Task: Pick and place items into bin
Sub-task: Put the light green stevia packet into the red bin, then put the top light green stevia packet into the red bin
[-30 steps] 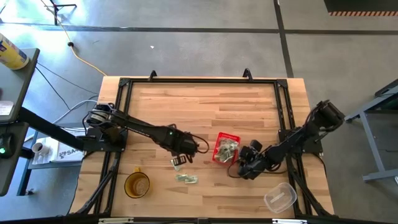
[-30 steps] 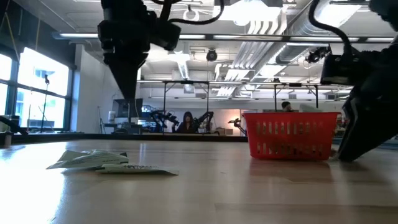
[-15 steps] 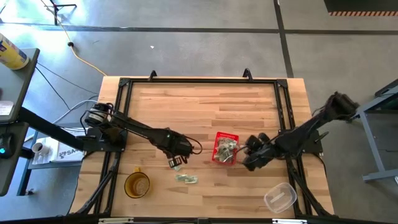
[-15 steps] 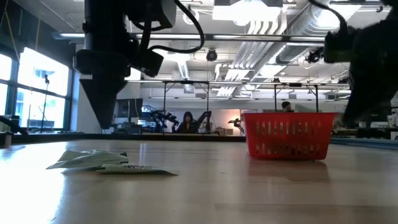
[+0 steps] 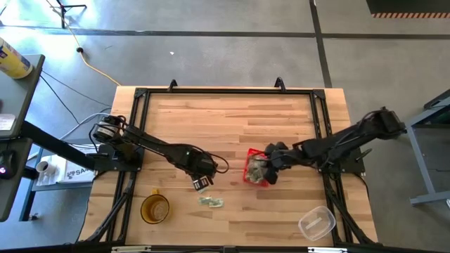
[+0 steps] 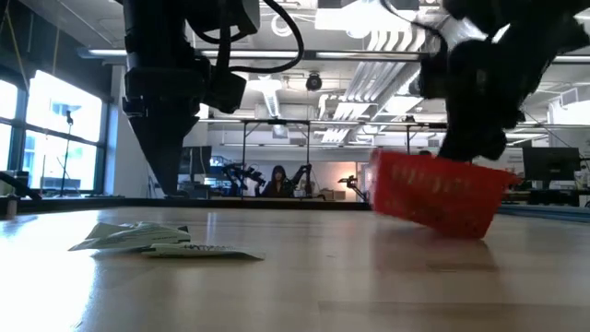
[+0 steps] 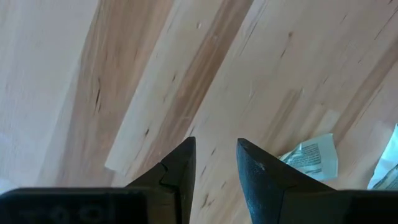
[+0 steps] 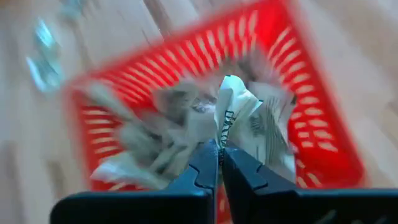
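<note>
Right end effector [image 8: 219, 152] is pinched together on a packet [image 8: 239, 115] over the red basket [image 5: 250, 154] near the desk's middle, and the basket looks tipped in the low view, so it could spill; left end effector [image 7: 214, 158], apart and empty, hovers by loose packets [image 5: 210, 202].
</note>
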